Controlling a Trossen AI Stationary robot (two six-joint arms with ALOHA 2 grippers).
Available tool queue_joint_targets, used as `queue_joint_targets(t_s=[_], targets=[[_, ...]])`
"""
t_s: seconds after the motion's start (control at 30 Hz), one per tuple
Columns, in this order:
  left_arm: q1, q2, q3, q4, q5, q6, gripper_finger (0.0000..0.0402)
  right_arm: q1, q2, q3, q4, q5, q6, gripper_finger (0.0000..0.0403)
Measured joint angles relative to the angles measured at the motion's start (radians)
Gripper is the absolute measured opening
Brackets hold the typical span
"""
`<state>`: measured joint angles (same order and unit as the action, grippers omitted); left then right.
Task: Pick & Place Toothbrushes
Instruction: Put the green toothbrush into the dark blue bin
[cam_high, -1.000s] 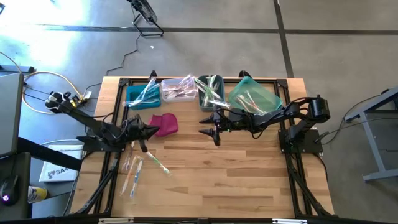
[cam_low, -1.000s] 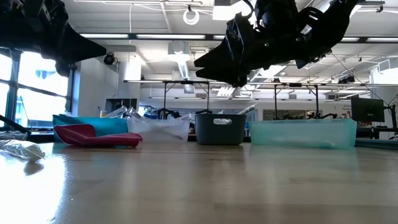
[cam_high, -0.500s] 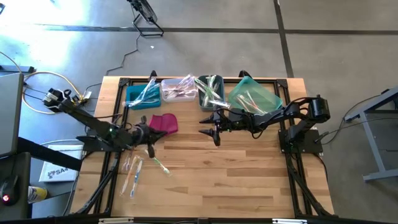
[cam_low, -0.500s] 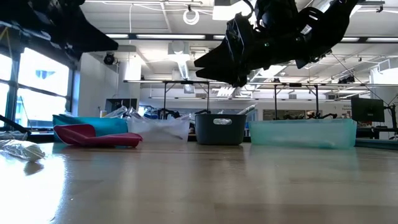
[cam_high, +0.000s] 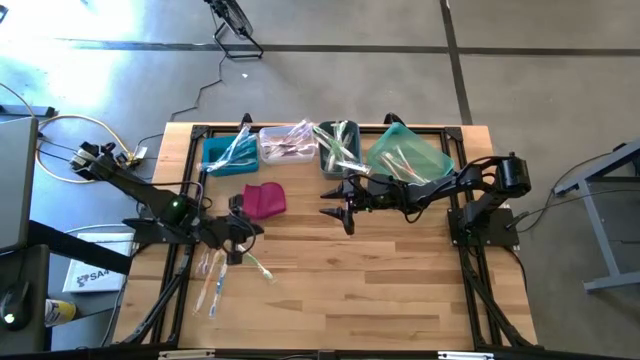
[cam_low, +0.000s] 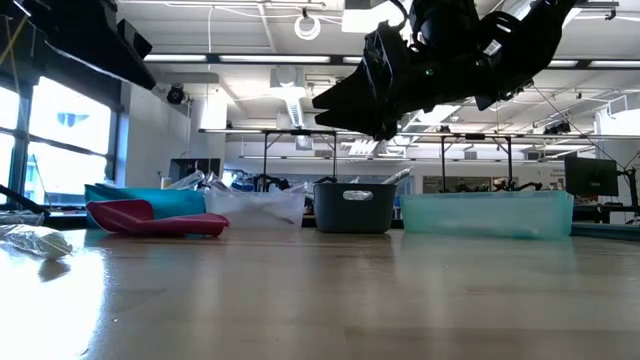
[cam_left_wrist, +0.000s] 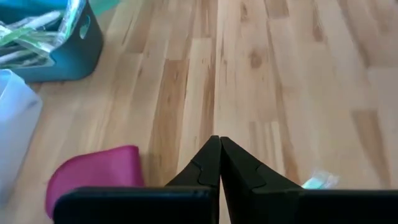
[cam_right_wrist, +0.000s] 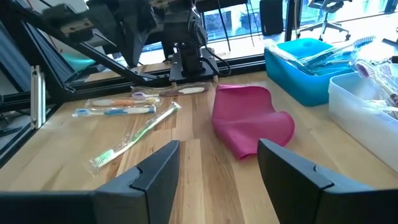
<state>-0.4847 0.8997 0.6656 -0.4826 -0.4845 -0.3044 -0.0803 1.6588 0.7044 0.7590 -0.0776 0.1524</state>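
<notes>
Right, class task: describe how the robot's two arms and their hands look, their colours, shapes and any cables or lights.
Both arms are dark, slim and jointed. The left hand ends in two matt black wedge-shaped fingers tapering to a point. The right hand has broader black fingers with angular, bevelled tips. A small green light glows on the left arm, and a pale cable loops beside its base.

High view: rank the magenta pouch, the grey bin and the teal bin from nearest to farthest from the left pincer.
1. Magenta pouch, just beyond the left pincer.
2. Grey bin, back edge, middle.
3. Teal bin, back right.
</notes>
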Motion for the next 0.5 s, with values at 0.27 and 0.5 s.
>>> queue_joint_targets(t_s=[0.27,0.5], targets=[[0.000,0.000,0.002,-0.102,-0.002,0.039,0.0003,0.000,0.000,0.000,0.000,-0.008,0.000,0.0207],[0.000,0.001,0.002,-0.095,0.015,0.038,0.0005,0.000,0.000,0.000,0.000,-0.011,0.000,0.0207]])
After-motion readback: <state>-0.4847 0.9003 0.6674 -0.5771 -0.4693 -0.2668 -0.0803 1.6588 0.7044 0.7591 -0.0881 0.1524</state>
